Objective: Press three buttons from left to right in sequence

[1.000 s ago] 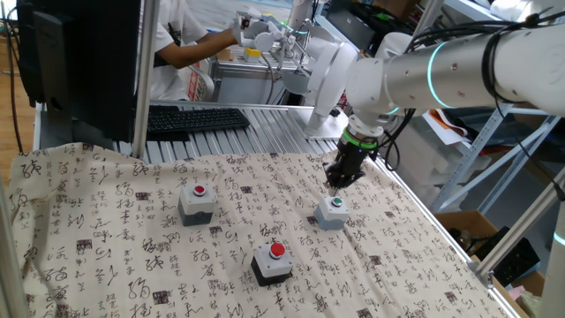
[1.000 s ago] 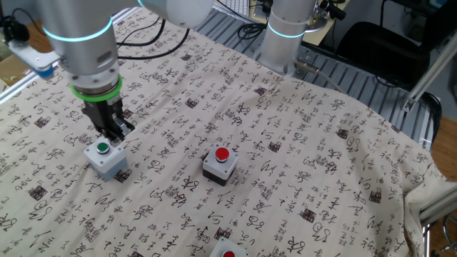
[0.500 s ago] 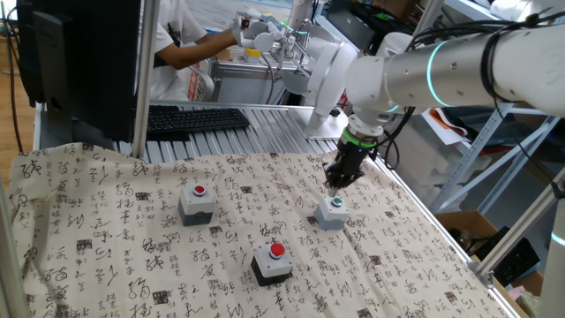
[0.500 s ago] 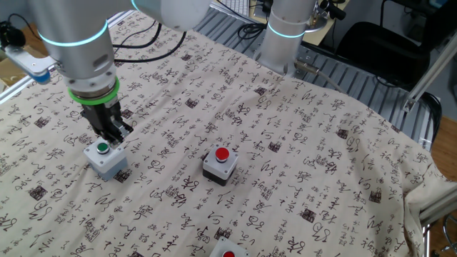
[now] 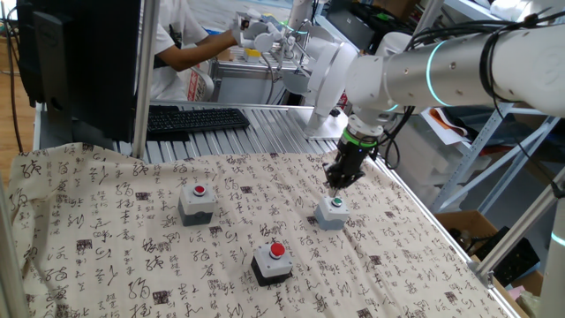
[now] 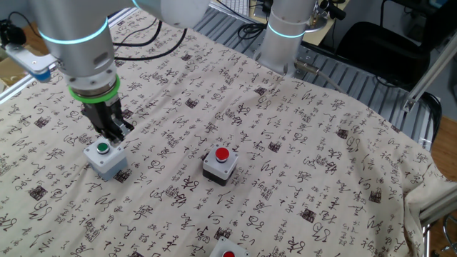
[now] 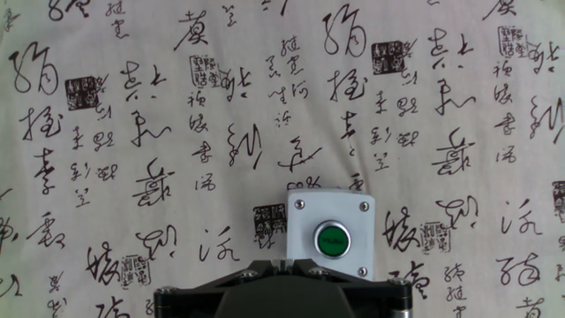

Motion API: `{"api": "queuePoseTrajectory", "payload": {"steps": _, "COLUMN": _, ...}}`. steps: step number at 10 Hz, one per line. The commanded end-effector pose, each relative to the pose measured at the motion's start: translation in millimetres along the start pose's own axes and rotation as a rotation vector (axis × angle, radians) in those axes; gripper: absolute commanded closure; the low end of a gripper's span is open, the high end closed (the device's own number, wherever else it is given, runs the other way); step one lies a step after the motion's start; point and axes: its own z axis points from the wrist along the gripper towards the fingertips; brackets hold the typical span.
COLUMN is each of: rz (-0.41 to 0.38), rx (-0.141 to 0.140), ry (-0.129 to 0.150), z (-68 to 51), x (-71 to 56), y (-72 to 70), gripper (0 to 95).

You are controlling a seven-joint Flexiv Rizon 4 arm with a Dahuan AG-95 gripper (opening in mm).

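Note:
Three button boxes sit on the calligraphy-print cloth. The grey box with a small red button [image 5: 197,202] is at the left. Toward the front stands the black-and-white box with a red dome button [image 5: 274,261] [image 6: 218,164]. The light grey box with a green button [image 5: 333,212] [image 6: 104,156] [image 7: 330,236] is at the right. My gripper [image 5: 335,185] [image 6: 113,135] [image 7: 289,263] hovers just above the green-button box, slightly toward its far edge, fingers shut together and holding nothing.
A black keyboard [image 5: 196,117] and a monitor [image 5: 84,62] stand behind the cloth on the metal table. A person works at the back. The arm's white base [image 6: 288,32] rises at the table's edge, with cables beside it.

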Motion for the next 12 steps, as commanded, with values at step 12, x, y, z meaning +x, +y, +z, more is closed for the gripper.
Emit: {"api": "queuePoseTrajectory", "payload": {"steps": 12, "rz": 0.061, "rx": -0.014, "ry": 0.000, "z": -0.2, "x": 1.5, "y": 0.6, "gripper": 95.0}}
